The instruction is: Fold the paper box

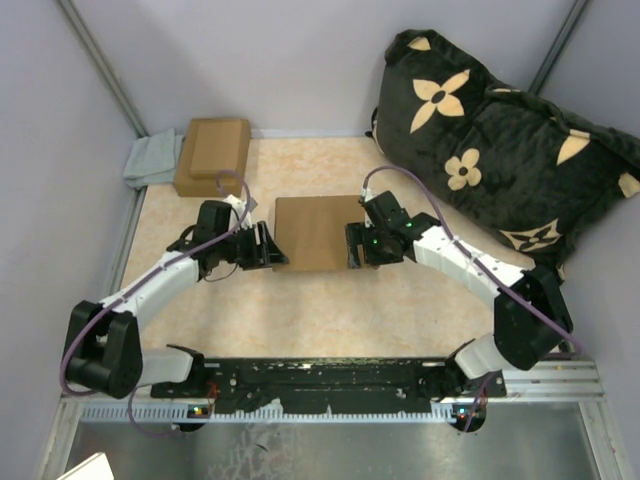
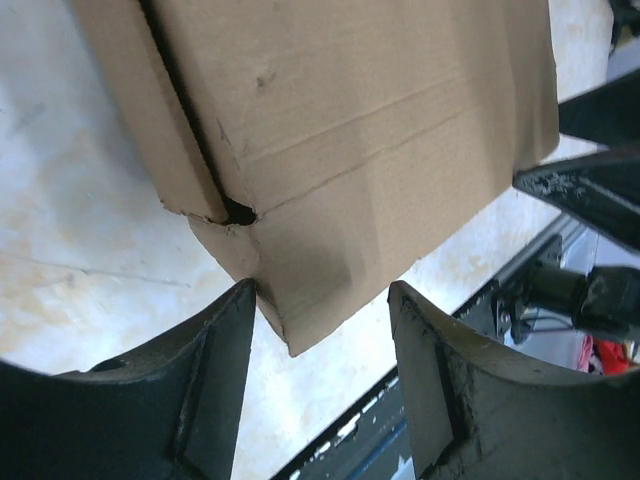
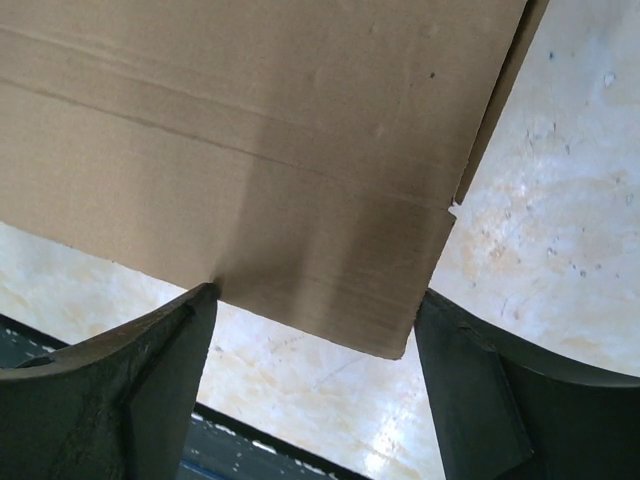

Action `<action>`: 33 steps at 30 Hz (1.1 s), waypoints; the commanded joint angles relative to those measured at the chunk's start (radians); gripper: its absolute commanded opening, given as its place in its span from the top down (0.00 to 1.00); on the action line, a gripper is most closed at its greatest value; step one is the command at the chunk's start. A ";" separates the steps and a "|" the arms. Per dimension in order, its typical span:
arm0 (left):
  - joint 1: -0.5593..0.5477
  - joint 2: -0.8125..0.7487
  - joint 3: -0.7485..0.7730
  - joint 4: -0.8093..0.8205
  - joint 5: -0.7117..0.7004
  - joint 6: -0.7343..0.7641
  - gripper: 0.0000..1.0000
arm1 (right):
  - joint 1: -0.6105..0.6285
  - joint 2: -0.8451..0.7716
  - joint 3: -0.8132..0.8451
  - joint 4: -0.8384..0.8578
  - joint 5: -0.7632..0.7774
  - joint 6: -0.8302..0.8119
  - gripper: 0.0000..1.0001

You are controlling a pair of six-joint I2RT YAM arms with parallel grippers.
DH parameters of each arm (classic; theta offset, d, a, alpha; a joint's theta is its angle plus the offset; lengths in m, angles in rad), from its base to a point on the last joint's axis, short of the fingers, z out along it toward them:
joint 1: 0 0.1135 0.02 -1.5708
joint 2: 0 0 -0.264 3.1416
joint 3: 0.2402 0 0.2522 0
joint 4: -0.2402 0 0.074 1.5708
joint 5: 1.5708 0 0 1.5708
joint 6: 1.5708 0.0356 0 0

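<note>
Two arms (image 1: 160, 285) reach in from the near edge of the table (image 1: 330, 310), with one paper box (image 1: 315, 232) lying flat between them at mid-table. One left gripper (image 1: 268, 247) sits at its left edge and one right gripper (image 1: 352, 245) at its right edge. One smaller box (image 1: 212, 155), one grey cloth (image 1: 152, 160) and one dark pillow (image 1: 500, 150) lie farther back.

Left wrist: two fingers (image 2: 215, 380) stand apart with a box corner between them, unclamped.

Right wrist: two fingers (image 3: 150, 380) are spread wide, the box's edge at their tips, jaws released.
</note>
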 commanded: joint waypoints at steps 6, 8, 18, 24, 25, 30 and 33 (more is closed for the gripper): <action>0.067 0.150 0.097 0.053 0.081 0.021 0.39 | -0.025 0.063 0.073 0.094 -0.014 0.015 0.21; 0.067 0.154 0.085 0.052 0.086 0.025 0.40 | -0.029 0.057 0.058 0.095 -0.009 0.014 0.21; 0.067 0.112 0.006 0.048 0.065 0.029 0.38 | -0.039 0.026 -0.002 0.103 0.008 0.004 0.18; 0.067 0.071 -0.014 0.035 0.015 0.020 0.35 | -0.050 0.014 -0.019 0.111 0.024 0.003 0.15; 0.067 0.063 -0.016 0.034 0.011 0.019 0.35 | -0.050 0.010 -0.021 0.113 0.024 0.003 0.15; 0.067 0.055 -0.033 0.047 0.011 0.020 0.34 | -0.051 -0.010 -0.032 0.129 0.013 0.003 0.15; 0.067 0.074 -0.038 0.061 0.029 0.017 0.35 | -0.053 -0.017 -0.038 0.132 0.000 0.001 0.16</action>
